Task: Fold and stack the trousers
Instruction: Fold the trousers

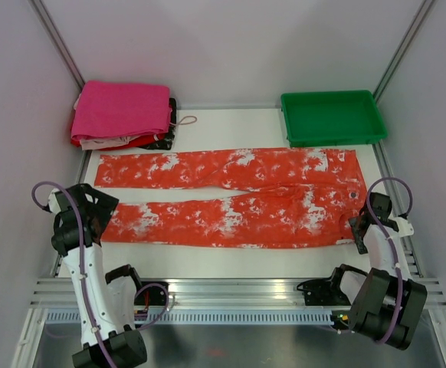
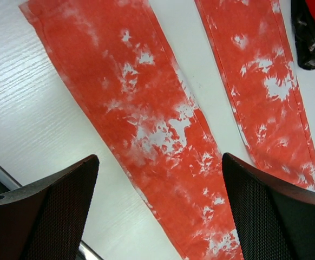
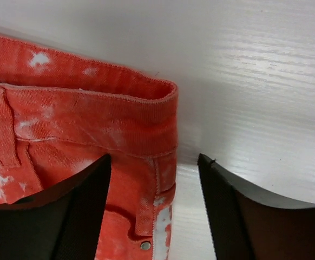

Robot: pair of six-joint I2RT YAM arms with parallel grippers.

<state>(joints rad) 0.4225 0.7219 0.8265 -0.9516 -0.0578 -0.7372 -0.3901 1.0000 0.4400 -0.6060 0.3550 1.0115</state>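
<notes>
One pair of trousers, orange-red with white blotches, flat mid-table: two legs toward left edge, waistband toward right. Left gripper and right gripper both spread wide, empty. One folded stack far-left corner; one green tray far-right.

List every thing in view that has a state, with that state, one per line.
orange trousers, unfolded, lying flat, legs apart, waist to the right
clothes pile, folded and stacked, pink piece on top
green tray, upright, nothing in it
left gripper, open, over the near leg, holding nothing
right gripper, open, at the waistband corner, holding nothing
</notes>
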